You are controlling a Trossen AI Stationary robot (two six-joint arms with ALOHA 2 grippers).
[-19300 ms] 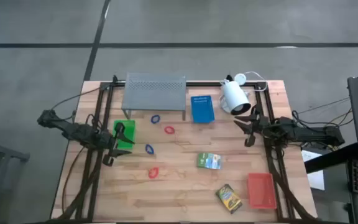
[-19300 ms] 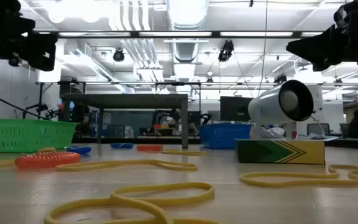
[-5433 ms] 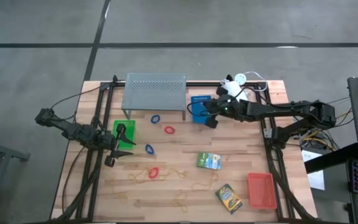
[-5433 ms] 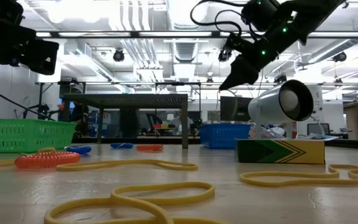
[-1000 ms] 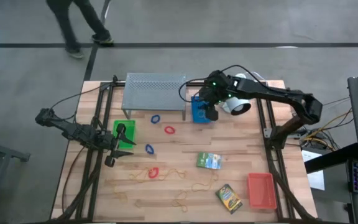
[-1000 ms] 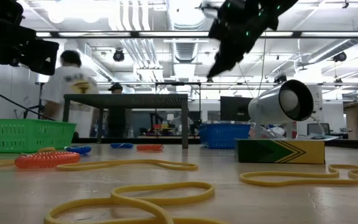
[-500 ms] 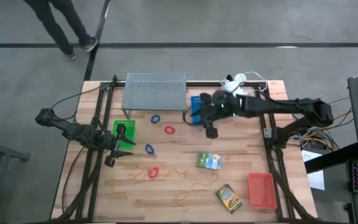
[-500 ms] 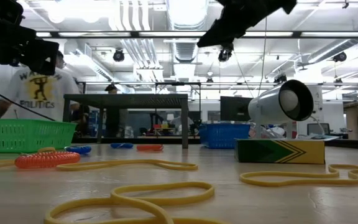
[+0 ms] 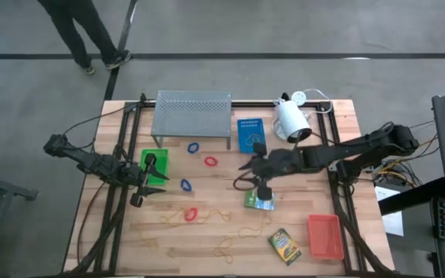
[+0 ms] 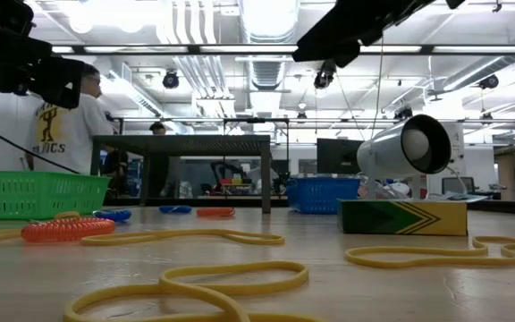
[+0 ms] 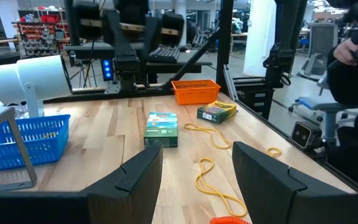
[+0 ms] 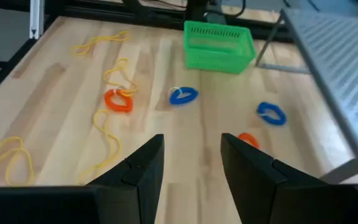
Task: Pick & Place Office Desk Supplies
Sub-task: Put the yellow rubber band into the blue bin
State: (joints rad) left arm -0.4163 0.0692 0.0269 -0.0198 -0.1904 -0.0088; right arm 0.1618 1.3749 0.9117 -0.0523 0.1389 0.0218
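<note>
Since half a second ago, the right gripper (image 9: 247,171) has been carried from beside the blue tray (image 9: 251,135) toward the middle of the table (image 9: 207,232). Its fingers (image 12: 143,167) are spread apart with nothing between them. Just beside it, nearer the table's front, lies a green card box (image 9: 259,200). Ahead of its fingertips lie an orange-red loop (image 12: 248,140), two blue loops (image 12: 183,95) and a red loop (image 12: 119,101) among tan rubber bands (image 12: 109,134). The green tray (image 12: 219,38) sits well beyond them.

The left gripper (image 9: 140,188) is parked at the table's left, fingers (image 11: 132,174) wide and empty, beside the green tray. A second card box (image 9: 283,245) and the red-orange tray (image 9: 324,235) lie well apart from both grippers, at the front right. A person (image 10: 65,125) is seen beyond the table.
</note>
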